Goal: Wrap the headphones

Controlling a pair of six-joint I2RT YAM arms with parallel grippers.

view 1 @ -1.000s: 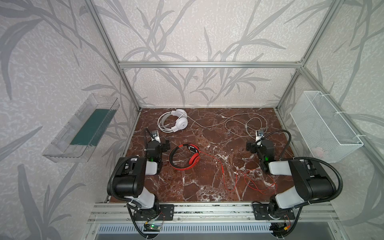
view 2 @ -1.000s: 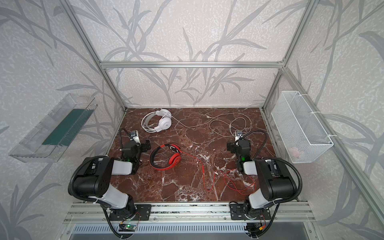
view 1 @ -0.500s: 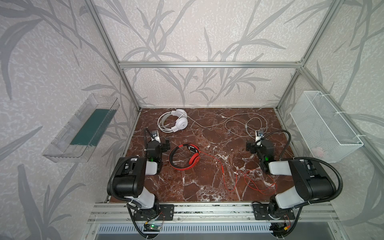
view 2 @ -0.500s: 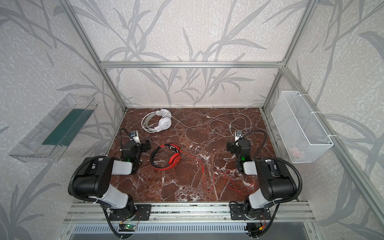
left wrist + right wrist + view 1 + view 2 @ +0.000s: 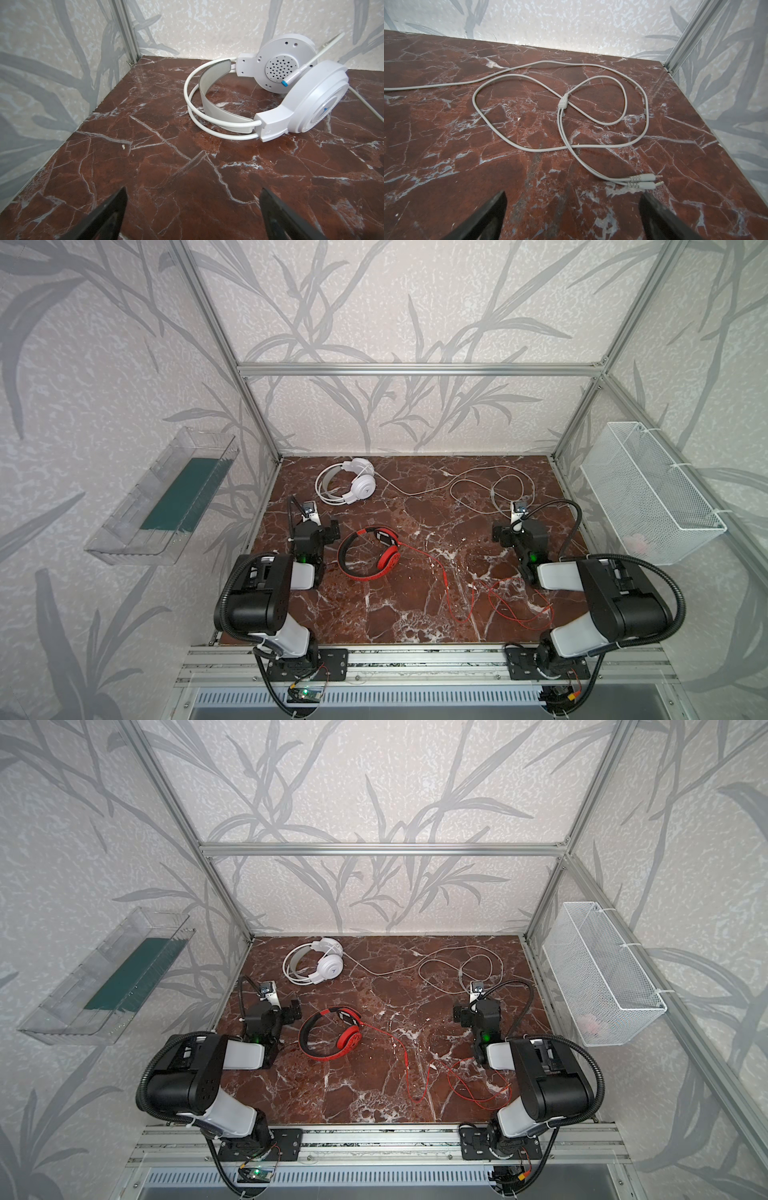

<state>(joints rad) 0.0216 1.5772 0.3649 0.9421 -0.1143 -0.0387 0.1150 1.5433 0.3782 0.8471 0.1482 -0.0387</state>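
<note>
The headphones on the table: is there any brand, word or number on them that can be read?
No text is readable in any view.
white headphones: small blue mark on the outer earcup, seen too slantwise to read.
red headphones: no lettering made out; too small in both top views.

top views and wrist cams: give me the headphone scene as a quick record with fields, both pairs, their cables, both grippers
white headphones: lying at the back left of the table, not held
white cable: unwrapped, loose loops toward the back right, two plugs lying free
red headphones: lying left of centre, in front of the white pair, not held
red cable: unwrapped, trailing into a loose tangle at the front right
left gripper: open, empty
right gripper: open, empty, facing the white cable loops
</note>
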